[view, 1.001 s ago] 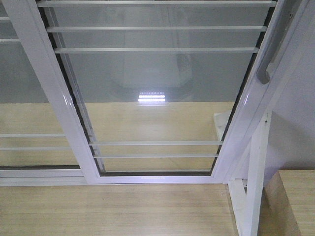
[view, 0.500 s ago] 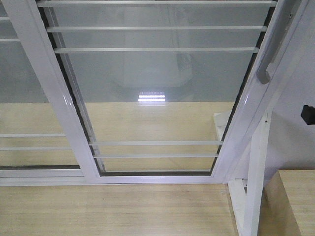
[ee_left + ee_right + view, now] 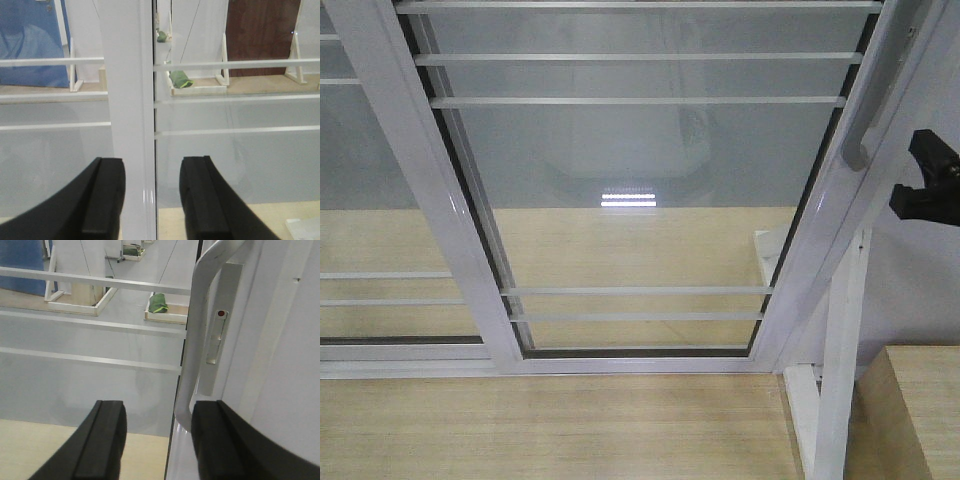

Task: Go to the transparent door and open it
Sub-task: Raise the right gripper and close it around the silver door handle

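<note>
- At the centre of the front view stands the transparent door (image 3: 640, 180), its glass crossed by thin white bars. The grey-white pull handle (image 3: 860, 140) runs along its right-hand stile.
- The right end effector (image 3: 159, 410) is released with its jaws spread. The handle's lower end sits between the fingers, much closer to the right-hand one, and nothing is grasped.
- The left end effector (image 3: 152, 165) is likewise released and faces a white upright (image 3: 127, 100) between glass panes.
- Risk: closing now could pinch the handle off-centre, so the glossy curve slips out once the pull begins. The outer finger might also scrape the frame behind.
- Risk: the left arm sits near the glass and could knock it if the base shifts.
- The door looks shut, though the steep angle leaves that uncertain.
- No brand or writing can be read. The only mark is a small red dot on the latch plate (image 3: 216, 335) beside the handle.
</note>
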You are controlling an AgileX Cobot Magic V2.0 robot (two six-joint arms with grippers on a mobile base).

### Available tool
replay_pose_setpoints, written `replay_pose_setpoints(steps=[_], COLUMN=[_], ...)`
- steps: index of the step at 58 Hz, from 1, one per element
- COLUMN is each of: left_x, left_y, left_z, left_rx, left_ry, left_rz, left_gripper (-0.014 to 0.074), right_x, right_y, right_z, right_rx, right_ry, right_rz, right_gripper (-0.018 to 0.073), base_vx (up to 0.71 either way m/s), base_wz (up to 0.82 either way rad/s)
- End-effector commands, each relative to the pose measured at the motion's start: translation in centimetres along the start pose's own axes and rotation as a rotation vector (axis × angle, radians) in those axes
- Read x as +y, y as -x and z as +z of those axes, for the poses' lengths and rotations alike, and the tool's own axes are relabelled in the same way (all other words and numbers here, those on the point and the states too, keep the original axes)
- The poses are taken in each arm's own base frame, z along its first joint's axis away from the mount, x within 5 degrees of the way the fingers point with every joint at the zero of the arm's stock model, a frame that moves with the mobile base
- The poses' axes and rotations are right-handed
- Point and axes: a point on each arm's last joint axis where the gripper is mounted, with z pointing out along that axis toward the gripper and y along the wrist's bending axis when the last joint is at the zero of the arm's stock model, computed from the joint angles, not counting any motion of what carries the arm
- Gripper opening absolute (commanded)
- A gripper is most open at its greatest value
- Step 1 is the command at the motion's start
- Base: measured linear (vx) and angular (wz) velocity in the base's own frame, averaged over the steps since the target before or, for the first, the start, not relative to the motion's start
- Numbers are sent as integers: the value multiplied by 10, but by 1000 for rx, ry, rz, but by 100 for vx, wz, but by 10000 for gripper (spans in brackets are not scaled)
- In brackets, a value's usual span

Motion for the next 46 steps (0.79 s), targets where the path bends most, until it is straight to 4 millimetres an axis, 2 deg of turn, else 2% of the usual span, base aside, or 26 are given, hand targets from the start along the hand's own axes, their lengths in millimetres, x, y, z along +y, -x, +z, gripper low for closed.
replay_pose_setpoints(steps=[1, 18, 34, 46], left_x=[-2, -2, -2, -2], left_y=[19, 19, 19, 19], left_z=[-1, -1, -1, -1], left_rx=[-121, -122, -122, -123], left_ry=[-22, -22, -22, -23], left_rz=[-5, -5, -6, -6], left_gripper=[412, 412, 412, 412], right_x=[-3, -9, -23, -24], right_y=[25, 41, 34, 29], right_z=[15, 67, 110, 134], right_rx=[-134, -149, -198, -167], right_ry=[-5, -31, -168, -168], right_rz=[23, 6, 55, 55], right_gripper=[397, 397, 397, 397], base_vx=[0, 0, 0, 0], base_wz=[0, 0, 0, 0])
